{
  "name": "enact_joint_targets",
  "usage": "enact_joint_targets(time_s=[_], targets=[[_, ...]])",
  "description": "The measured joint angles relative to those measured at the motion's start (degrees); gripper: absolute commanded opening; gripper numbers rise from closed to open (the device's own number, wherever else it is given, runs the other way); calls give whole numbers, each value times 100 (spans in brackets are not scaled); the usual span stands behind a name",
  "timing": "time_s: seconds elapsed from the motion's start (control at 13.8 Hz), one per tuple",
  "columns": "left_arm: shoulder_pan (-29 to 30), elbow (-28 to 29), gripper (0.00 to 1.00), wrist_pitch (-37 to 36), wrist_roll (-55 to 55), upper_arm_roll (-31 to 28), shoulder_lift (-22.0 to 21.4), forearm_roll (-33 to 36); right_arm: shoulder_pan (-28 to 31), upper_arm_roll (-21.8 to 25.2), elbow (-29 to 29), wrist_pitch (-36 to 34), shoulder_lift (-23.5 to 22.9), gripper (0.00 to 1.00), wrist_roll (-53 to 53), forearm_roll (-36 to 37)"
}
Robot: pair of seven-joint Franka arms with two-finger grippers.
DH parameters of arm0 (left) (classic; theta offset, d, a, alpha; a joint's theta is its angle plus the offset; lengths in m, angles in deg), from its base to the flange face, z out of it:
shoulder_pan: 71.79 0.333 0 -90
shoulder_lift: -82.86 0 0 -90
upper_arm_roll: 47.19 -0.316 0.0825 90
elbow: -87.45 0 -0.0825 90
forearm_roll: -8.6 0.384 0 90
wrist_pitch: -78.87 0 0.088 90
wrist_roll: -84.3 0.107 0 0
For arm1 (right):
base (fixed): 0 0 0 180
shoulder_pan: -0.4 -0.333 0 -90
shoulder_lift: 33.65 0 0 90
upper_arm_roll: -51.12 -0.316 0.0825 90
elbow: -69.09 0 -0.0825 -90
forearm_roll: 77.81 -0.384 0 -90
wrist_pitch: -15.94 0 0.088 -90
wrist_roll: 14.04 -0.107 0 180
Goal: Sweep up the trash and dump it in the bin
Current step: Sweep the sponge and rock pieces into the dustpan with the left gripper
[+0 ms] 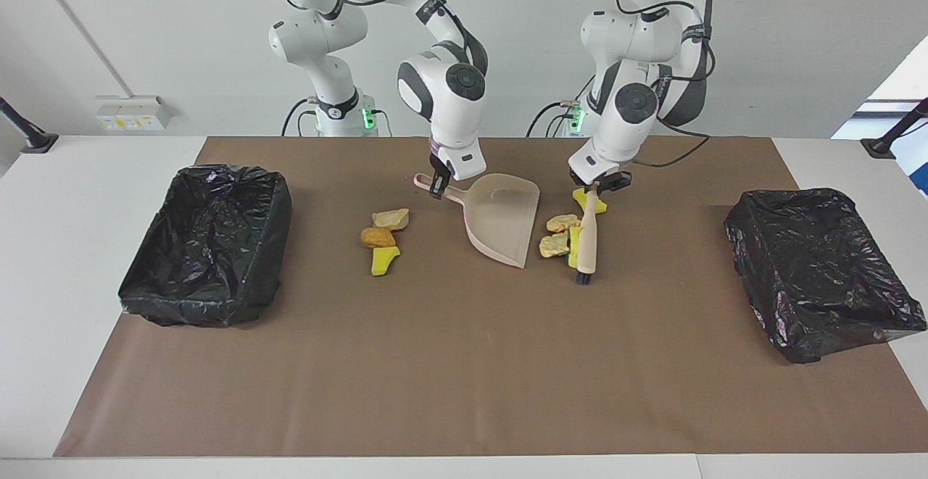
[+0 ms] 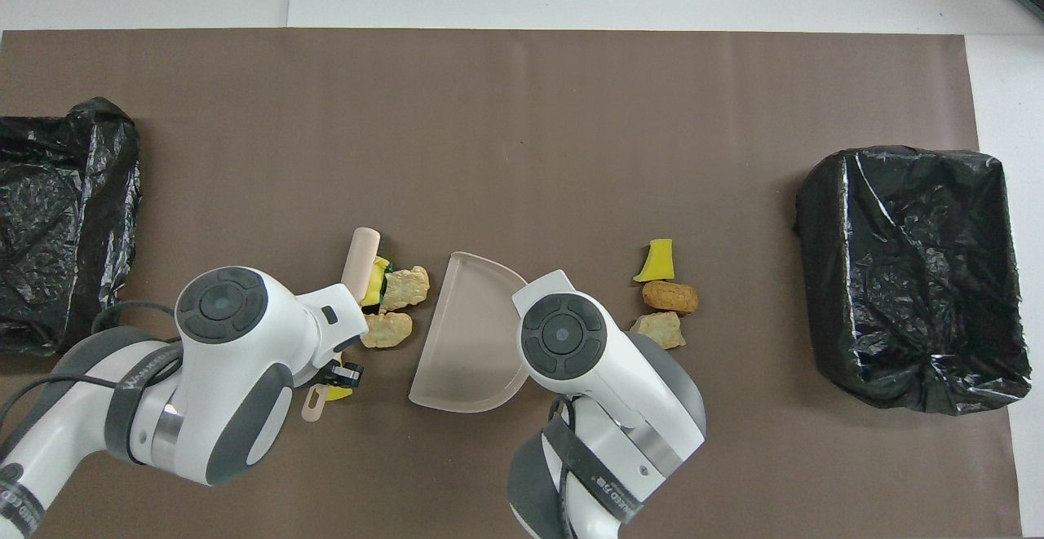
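My right gripper (image 1: 437, 188) is shut on the handle of the pink dustpan (image 1: 504, 222), which rests on the mat; in the overhead view the arm hides this gripper. My left gripper (image 1: 598, 188) is shut on the handle of the wooden brush (image 1: 587, 236), whose bristles touch the mat. Two pale trash chunks (image 1: 554, 236) and a bright yellow one (image 1: 573, 237) lie between the brush and the dustpan's open edge. Another yellow chunk (image 1: 582, 201) lies under the left gripper. Three more chunks (image 1: 380, 238) lie beside the dustpan toward the right arm's end.
Two bins lined with black bags stand on the brown mat (image 1: 464, 363), one at the right arm's end (image 1: 210, 243) and one at the left arm's end (image 1: 823, 269). They also show in the overhead view (image 2: 909, 278) (image 2: 57, 213).
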Motion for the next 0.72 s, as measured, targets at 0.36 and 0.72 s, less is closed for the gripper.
enact_joint_targets(time_s=[0.36, 0.72], targets=[[-856, -52, 0, -28, -284, 10, -46, -525, 4, 0, 6, -47, 0, 0, 0, 0], [-1094, -420, 0, -636, -1116, -24, -219, -644, 1, 0, 6, -48, 0, 0, 0, 0]])
